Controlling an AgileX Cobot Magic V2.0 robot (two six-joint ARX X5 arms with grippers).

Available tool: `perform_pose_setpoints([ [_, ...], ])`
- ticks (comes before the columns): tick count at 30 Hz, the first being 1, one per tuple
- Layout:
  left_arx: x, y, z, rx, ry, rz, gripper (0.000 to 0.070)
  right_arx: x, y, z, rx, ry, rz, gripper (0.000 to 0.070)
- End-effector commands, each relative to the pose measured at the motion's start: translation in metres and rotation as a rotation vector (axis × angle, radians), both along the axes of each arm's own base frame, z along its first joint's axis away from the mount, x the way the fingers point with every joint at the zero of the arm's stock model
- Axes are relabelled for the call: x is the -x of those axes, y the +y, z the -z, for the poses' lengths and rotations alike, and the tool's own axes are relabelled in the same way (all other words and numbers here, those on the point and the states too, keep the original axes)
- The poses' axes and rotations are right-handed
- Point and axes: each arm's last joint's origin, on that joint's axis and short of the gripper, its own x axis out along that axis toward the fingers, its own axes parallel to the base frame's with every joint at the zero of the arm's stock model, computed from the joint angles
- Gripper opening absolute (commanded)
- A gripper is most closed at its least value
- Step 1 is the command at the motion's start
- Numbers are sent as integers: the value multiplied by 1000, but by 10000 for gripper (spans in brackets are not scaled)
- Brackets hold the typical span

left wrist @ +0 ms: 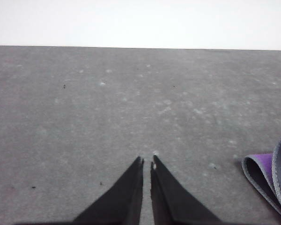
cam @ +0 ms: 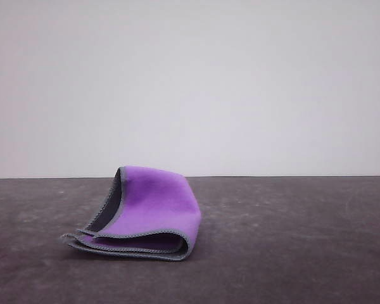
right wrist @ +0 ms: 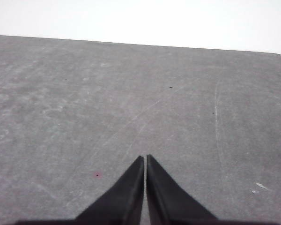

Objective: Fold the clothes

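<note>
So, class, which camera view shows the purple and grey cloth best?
The front view: the whole cloth lies folded on the dark table, purple face outward, grey edging visible, layers stacked at the near edge. The left wrist view catches just a folded edge beside the shut left hand.

Cloth [cam: 153, 202]: bright purple outer face, dark grey inner face at open fold, grey stitched edging along every layer. Table [cam: 291, 240]: dark grey, mottled with pale scuffs and fine light scratches; small reddish speck [right wrist: 97, 175] in right wrist view, possibly stain. Wall [cam: 190, 82]: plain off-white. Left gripper [left wrist: 147, 161]: black fingers. Right gripper [right wrist: 145, 158]: black fingers.
</note>
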Motion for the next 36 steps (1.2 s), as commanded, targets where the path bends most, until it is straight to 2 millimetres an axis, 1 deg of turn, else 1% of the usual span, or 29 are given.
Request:
perform_pose_setpoints([
  [1, -1, 0, 5, 4, 5, -1, 21, 0, 0, 0, -8, -10, -1, 4],
  [36, -1, 0, 5, 4, 5, -1, 21, 0, 0, 0, -8, -10, -1, 4],
])
